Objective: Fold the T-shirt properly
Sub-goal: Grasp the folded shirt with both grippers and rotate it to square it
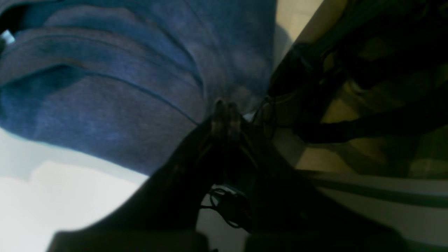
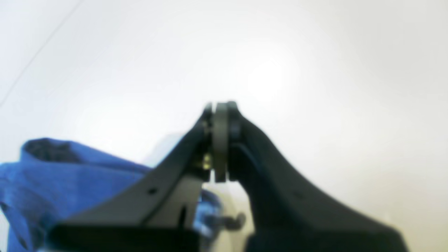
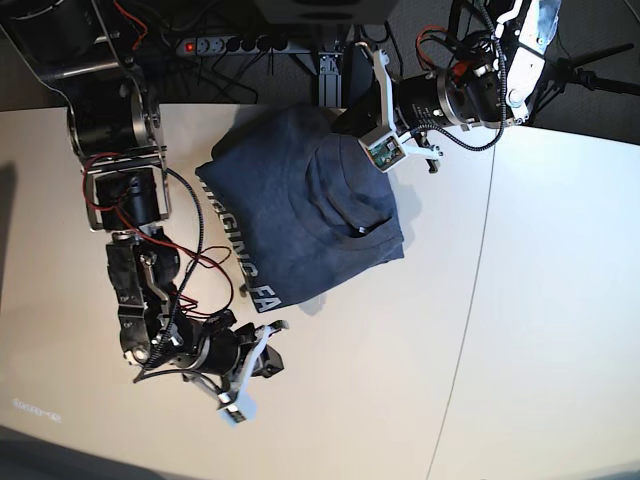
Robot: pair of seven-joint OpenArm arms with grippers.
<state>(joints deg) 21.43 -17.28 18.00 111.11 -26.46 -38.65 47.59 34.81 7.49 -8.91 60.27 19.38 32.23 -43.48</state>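
Now the left gripper [image 1: 225, 105] is pinching the T-shirt [image 3: 300, 215] at its far edge, cloth bunching on the white table [image 3: 520, 330]. Meanwhile the right gripper [image 2: 221, 105] is hovering clamped on nothing. Any one-sided pull is risking crooked, rumpled layers.

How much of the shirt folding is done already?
Partly done: the T-shirt is doubled over into a rumpled bundle on the table, white lettering showing along one edge. In hand: the left pincer is shut on a bunch of its fabric. The right pincer is shut, holding nothing. Left: smoothing and tidier folds.
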